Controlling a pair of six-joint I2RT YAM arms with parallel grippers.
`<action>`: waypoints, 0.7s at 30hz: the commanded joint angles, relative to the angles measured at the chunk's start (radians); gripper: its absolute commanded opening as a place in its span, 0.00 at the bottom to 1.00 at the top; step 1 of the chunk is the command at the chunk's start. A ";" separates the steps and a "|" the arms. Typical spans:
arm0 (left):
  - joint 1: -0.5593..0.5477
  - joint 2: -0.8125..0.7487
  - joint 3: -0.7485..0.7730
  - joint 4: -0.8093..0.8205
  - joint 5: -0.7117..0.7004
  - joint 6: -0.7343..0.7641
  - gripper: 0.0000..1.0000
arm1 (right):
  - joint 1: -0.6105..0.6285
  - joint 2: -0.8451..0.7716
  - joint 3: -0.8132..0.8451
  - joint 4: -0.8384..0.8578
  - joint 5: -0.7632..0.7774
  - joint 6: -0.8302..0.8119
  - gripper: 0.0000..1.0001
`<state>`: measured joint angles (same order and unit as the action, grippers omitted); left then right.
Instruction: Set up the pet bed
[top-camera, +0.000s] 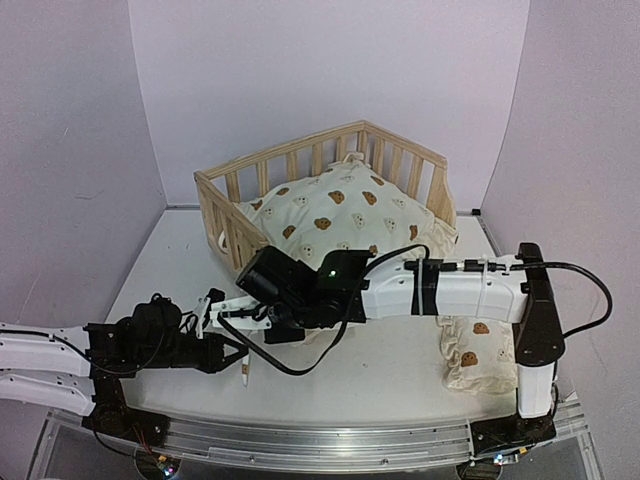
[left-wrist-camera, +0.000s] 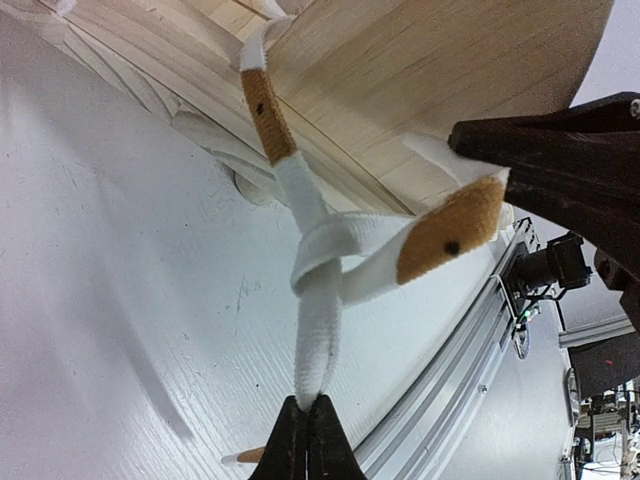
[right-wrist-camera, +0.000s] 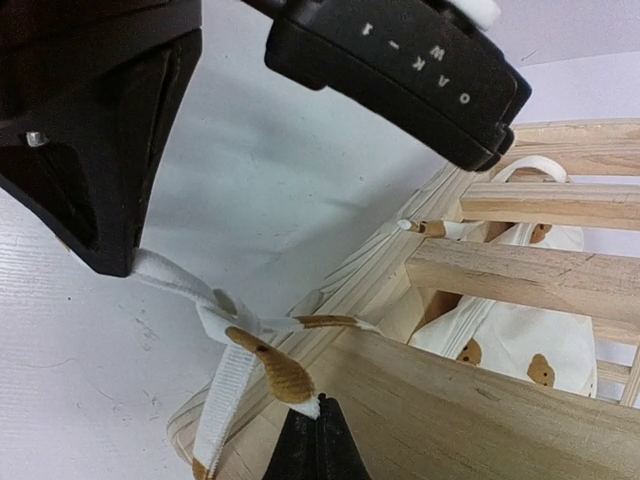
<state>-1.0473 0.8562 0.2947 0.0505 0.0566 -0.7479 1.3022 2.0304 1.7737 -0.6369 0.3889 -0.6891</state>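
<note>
pet bed (top-camera: 290, 150) | rear centre of table (top-camera: 350, 370), cushion (top-camera: 330, 215) inside | left gripper (left-wrist-camera: 308, 420) fingers pinch one tie strand (left-wrist-camera: 318, 300) | right gripper (right-wrist-camera: 318, 430) nips the other strand | likely pulling apart to tighten the knot (left-wrist-camera: 325, 250) at the bed's near-left corner

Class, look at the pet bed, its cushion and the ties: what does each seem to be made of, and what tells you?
Pet bed: pale unpainted wood, visible grain. Cushion: soft cream printed fabric, probably cotton; it wrinkles. Ties: matching cloth strips, limp and knotted.
</note>
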 joint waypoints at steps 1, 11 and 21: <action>0.003 -0.047 0.046 -0.011 -0.017 0.022 0.00 | -0.022 0.028 0.002 0.050 0.015 0.024 0.00; 0.003 -0.090 0.057 -0.044 -0.016 0.029 0.00 | -0.024 0.032 -0.072 0.103 0.082 0.326 0.00; 0.003 -0.082 0.084 -0.108 -0.030 0.047 0.00 | -0.014 0.009 -0.144 0.012 0.179 0.698 0.00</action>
<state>-1.0462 0.7624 0.3260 -0.0483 0.0475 -0.7277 1.3193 2.0605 1.6672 -0.5159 0.4408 -0.1864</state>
